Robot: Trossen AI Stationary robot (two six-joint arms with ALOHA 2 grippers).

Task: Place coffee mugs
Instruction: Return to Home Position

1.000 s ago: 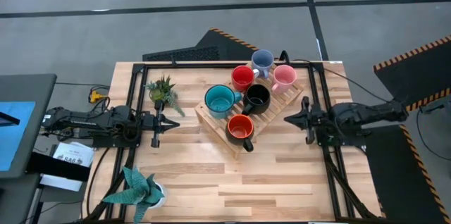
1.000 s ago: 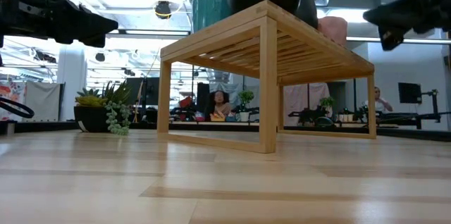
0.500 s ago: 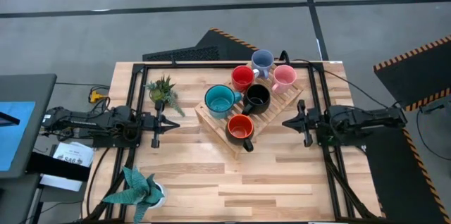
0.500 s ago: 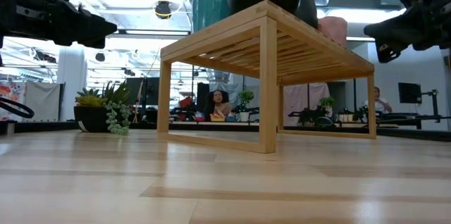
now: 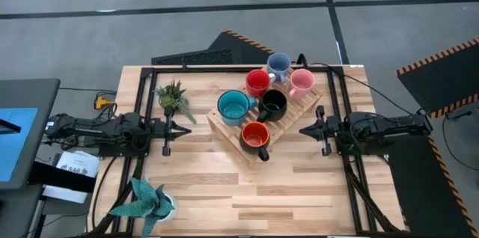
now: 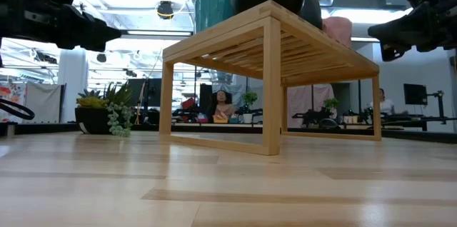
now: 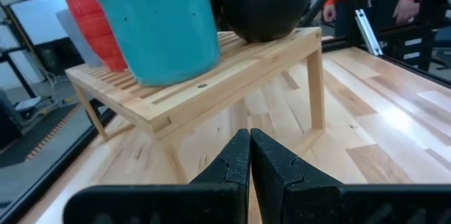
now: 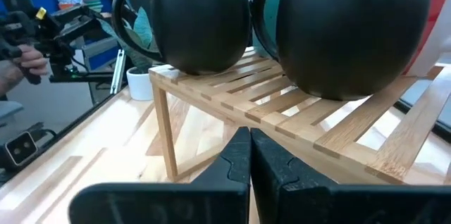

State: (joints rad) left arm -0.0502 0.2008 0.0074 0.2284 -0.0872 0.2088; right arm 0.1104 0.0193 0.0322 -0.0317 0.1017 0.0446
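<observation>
From overhead I have all six mugs up on the slatted wooden shelf (image 5: 299,108), which sits angled on the worktop (image 5: 299,185) a little toward 1 o'clock from its middle. Taking the shelf's centre as my dial, the red mug (image 5: 257,81) is at 12 o'clock. The lavender-blue mug (image 5: 278,63) stands just beyond it toward 1, at the far corner. The pink mug (image 5: 301,81) is at 2, the black mug (image 5: 272,103) near the middle and the teal mug (image 5: 235,106) at 9. The orange-red mug (image 5: 256,135) with its black handle is at 6, on the near corner. All stand upright, mouths up. The left arm (image 5: 112,132) lies out at 9 o'clock of the worktop and the right arm (image 5: 374,129) at 3 o'clock, both pointing in at the shelf and well apart from it. My left wrist camera shows the left jaws clenched together on nothing, facing the teal mug's side of the shelf. The right wrist camera shows the right jaws likewise clenched and empty, facing two dark mug bodies. From worktop height both arms hang in the air, one on either side of the shelf. One potted plant (image 5: 172,97) stands at 10 o'clock of the worktop, another (image 5: 148,199) at 8 o'clock by the edge. A person (image 6: 223,102) shows in the room behind, seen under the shelf.
</observation>
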